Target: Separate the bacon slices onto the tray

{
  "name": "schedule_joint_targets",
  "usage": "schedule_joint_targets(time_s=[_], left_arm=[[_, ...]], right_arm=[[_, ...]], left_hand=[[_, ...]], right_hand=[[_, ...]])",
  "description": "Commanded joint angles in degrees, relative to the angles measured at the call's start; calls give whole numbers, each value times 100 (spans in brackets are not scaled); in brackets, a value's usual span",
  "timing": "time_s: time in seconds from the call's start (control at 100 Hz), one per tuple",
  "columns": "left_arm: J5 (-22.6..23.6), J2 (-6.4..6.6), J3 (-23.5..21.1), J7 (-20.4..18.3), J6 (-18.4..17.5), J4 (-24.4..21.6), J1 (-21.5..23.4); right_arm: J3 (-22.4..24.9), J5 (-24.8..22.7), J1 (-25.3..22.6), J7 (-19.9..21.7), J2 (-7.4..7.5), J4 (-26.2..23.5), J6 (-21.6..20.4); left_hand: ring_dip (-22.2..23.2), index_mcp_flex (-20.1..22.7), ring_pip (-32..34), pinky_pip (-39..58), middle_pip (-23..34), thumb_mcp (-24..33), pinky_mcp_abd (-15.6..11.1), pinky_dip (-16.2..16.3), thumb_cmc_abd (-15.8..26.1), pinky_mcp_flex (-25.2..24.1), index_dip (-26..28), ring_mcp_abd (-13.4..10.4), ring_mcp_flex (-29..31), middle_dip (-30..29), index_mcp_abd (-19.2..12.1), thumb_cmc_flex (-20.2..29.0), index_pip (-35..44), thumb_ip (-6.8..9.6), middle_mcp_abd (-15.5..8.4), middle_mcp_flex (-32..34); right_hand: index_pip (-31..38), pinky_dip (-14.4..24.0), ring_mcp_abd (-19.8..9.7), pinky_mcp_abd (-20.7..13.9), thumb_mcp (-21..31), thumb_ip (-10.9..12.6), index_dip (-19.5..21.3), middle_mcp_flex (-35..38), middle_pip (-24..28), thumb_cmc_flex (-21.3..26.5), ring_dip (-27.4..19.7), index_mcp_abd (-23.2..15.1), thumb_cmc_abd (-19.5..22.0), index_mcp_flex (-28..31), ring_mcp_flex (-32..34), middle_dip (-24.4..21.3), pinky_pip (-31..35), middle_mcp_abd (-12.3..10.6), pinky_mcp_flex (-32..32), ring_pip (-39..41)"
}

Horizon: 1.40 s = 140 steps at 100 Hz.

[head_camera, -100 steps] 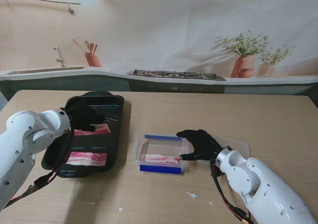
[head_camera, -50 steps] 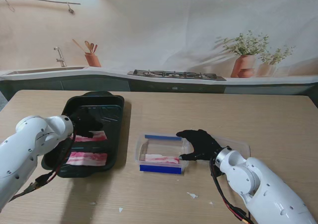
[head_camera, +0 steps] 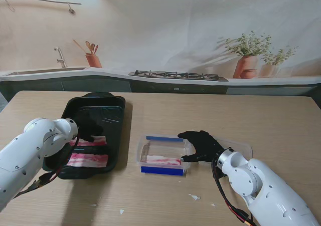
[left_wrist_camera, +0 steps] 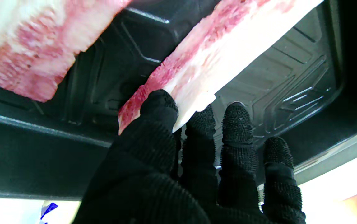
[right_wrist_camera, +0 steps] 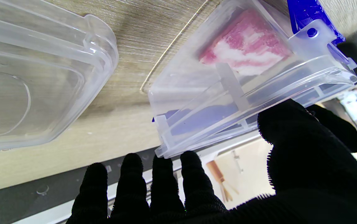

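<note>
The right hand (head_camera: 202, 145) is resting its black-gloved thumb on the rim of a clear plastic container (head_camera: 165, 156), the other fingers (right_wrist_camera: 163, 180) spread past its end wall. It is bracing the box rather than gripping it, probably so the box does not slide while slices are lifted out. Inside, just beyond that thumb, the remaining bacon (right_wrist_camera: 247, 43) is lying flat on the bottom. Beside the hand, on its outer side, the container's lid (right_wrist_camera: 35, 77) is sitting on the wooden table (head_camera: 225, 116).

Across from it, the left hand (head_camera: 88, 128) is reaching down into a black tray (head_camera: 111, 105). Its thumb and first finger are pinching the end of one bacon slice (left_wrist_camera: 215, 56) (the wrist camera shows the strip stretching away from the fingertips), apparently laying it out flat on the tray floor. Nearer the robot than this hand, another slice (head_camera: 88, 160) is already lying in the tray, a dark gap between the two, so the slices are being kept apart as the task asks.
</note>
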Motion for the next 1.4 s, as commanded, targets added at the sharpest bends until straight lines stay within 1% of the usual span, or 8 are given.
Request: schedule_joint_targets(time_s=[0.0, 0.26, 0.35, 0.49, 0.52, 0.63, 1.03, 1.39], left_arm=[[25, 6, 38, -90, 23, 66, -43], [-71, -3, 219, -188, 210, 99, -105], [-23, -1, 320, -146, 292, 137, -156], [191, 19, 356, -165, 302, 87, -165], [232, 22, 343, -165, 298, 69, -155], [267, 16, 265, -182, 315, 6, -105], [312, -70, -332, 202, 374, -362, 249], [-317, -292, -667, 597, 423, -1444, 647]], right_arm=[[-26, -15, -27, 95, -31, -15, 19], [-30, -12, -28, 102, -30, -15, 22], [-22, -13, -31, 94, -31, -14, 15], [-16, -15, -35, 85, -32, -12, 11], [-15, -11, -37, 85, -33, -14, 16], [-15, -13, -41, 88, -32, -19, 18], [-33, -9, -20, 82, -33, 0, 11], [-63, 18, 12, 81, -35, 39, -21]], left_hand=[[38, -41, -36, -32, 60, 183, 20, -10, 379, -114, 133, -58, -114, 89, -593, 497, 450, -28, -343, 57], [-47, -50, -101, -56, -40, 125, 42, -31, 387, -133, 26, -88, -91, 26, -512, 504, 355, 9, -334, 66], [-445, -22, -488, -114, -557, 385, 96, -73, 178, -171, -781, -151, -178, -263, -269, 325, -95, 88, -276, -10], [-1469, -150, -1518, -217, -530, 2135, 162, -142, -11, -253, -2258, -9, -796, -3101, 458, -1282, -1951, 4, -40, -1520], [-1652, -239, -1745, -235, -624, 2535, 156, -153, 66, -266, -2313, 26, -954, -3455, 595, -1811, -2330, 248, 14, -1763], [-2078, -493, -2227, -333, -928, 2690, 147, -206, 38, -336, -2550, 147, -1298, -4008, 835, -2405, -3057, 284, 201, -2241], [-2516, -1292, -2739, -320, -1498, 2399, -84, -211, 229, -409, -2964, 429, -2355, -4547, 1233, -3084, -3869, 271, 776, -3635], [-2298, -950, -2171, 217, -825, 2092, -6, 78, 280, 98, -2742, 462, -2053, -4236, 1043, -3423, -3362, 307, 562, -3013]], right_hand=[[71, 108, -192, 6, 41, 278, 4, -111, 125, -3, 39, -28, 39, -19, -141, 13, -10, -55, -29, 15], [72, 109, -188, 7, 43, 279, 3, -111, 126, 0, 40, -31, 37, -18, -144, 13, -9, -56, -29, 16], [74, 109, -192, 0, 41, 279, 3, -111, 125, -4, 42, -30, 41, -17, -141, 13, -9, -56, -30, 20], [74, 110, -193, 2, 44, 280, 2, -113, 125, -3, 43, -28, 44, -16, -144, 13, -8, -63, -30, 21], [74, 110, -191, 3, 42, 279, 2, -111, 126, -3, 42, -22, 42, -18, -145, 14, -8, -56, -30, 19], [75, 111, -190, 4, 38, 278, 2, -112, 125, -7, 40, -23, 40, -15, -145, 13, -7, -51, -30, 17], [73, 111, -193, 0, 36, 278, 0, -111, 126, -14, 37, -26, 33, -19, -146, 14, -9, -52, -33, 10], [73, 112, -196, 2, 48, 279, -1, -111, 126, -10, 38, -31, 22, -20, -140, 14, -4, -71, -18, 13]])
